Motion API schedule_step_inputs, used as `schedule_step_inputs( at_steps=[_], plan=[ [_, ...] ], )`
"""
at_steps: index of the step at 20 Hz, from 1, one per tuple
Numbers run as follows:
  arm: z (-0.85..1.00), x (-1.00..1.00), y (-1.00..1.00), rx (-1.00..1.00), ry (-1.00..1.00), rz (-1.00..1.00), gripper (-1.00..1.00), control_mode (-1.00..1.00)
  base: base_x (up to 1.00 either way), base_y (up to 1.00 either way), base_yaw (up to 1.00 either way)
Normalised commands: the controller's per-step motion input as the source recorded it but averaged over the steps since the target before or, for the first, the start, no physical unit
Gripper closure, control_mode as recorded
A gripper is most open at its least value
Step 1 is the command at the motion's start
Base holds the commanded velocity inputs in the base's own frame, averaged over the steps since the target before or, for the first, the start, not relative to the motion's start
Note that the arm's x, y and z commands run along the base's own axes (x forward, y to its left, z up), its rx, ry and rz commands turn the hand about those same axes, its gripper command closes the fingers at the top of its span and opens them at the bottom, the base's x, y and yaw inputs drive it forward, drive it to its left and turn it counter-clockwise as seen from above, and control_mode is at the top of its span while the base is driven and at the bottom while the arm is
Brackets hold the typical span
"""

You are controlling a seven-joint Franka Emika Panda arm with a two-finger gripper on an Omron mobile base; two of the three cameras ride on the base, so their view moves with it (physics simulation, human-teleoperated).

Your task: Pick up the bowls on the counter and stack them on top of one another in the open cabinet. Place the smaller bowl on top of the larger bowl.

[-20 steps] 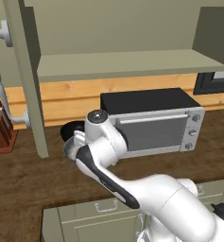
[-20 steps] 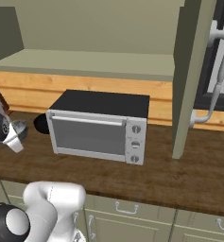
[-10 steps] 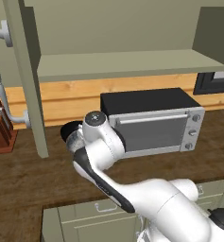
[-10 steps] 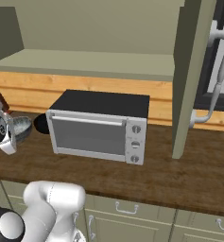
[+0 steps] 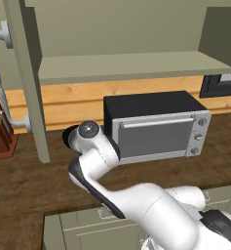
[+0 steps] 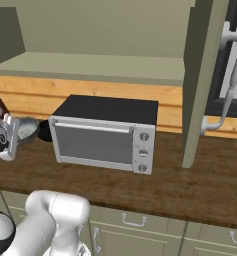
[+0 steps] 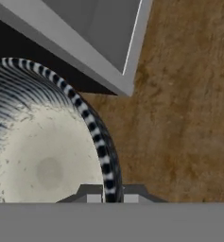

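I had the gripper [image 7: 109,198] closed narrowly on the rim of the smaller bowl [image 7: 47,156]. In the hand view its two finger tips stood on either side of the striped rim at the bottom, and the pale speckled inside of the bowl was turned toward the camera. In the right base view I saw the same bowl [image 6: 25,128] held at the end of the hand, lifted above the counter [image 6: 190,185] and tilted, at the left side of the toaster oven [image 6: 105,132].

Just behind the smaller bowl, a dark round thing lay on the counter beside the left wall of the oven; I took it for the larger bowl [image 6: 44,131]. In the left base view its black edge [image 5: 67,137] showed behind the arm, near the foot of the tall cabinet door panel [image 5: 30,78].

The open cabinet [image 5: 131,66] hung above the oven, and its flat shelf was bare where I could see it. A wooden knife block [image 5: 1,136] stood on the counter at the far left, well apart from the bowls.
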Motion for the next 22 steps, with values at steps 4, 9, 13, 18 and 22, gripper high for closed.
schedule_step_inputs(
  at_steps=[4,9,13,18,22],
  plan=[
    [0.00,0.62,0.24,0.01,-0.01,-0.19,1.00,-1.00,0.00,0.00,0.00],
    [0.03,0.60,0.23,0.00,0.01,-0.16,1.00,-1.00,0.00,0.00,0.00],
    [0.00,0.69,0.11,0.00,0.08,-0.10,1.00,-1.00,0.00,0.00,0.00],
    [0.00,0.71,0.18,0.00,0.04,-0.05,1.00,-1.00,0.00,0.00,0.00],
    [-0.16,0.62,0.14,0.00,0.00,-0.04,1.00,-1.00,0.00,0.00,0.00]
  ],
)
